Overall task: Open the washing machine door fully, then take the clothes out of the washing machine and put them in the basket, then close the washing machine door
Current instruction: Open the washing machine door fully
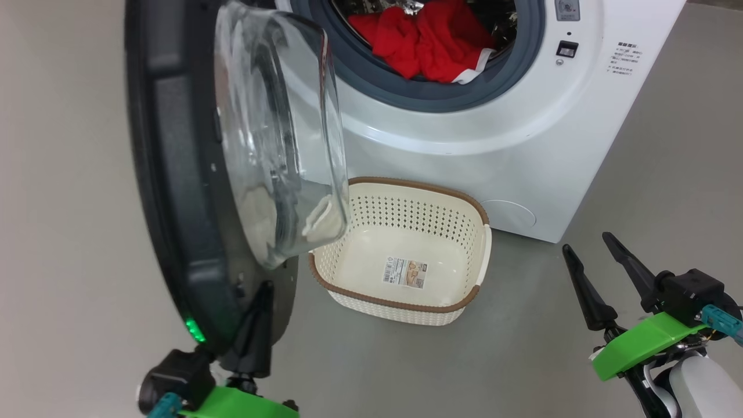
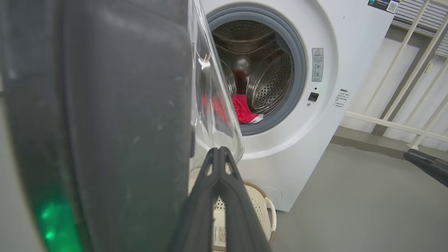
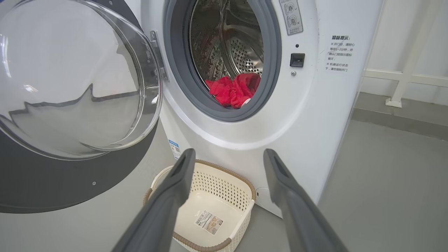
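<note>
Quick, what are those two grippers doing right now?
Left gripper: shut, holding nothing, beside the door.
Right gripper: open, empty.

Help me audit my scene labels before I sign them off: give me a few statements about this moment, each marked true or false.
1. The washing machine door stands open. True.
2. The basket sits on the floor in front of the washing machine. True.
3. The clothes are already in the basket. False: the red clothes lie in the drum, and the basket holds only its paper label.
4. The right claw is open and holds nothing. True.
5. The left claw is spread wide. False: the left claw has its fingers shut together, near the door's lower rim.
</note>
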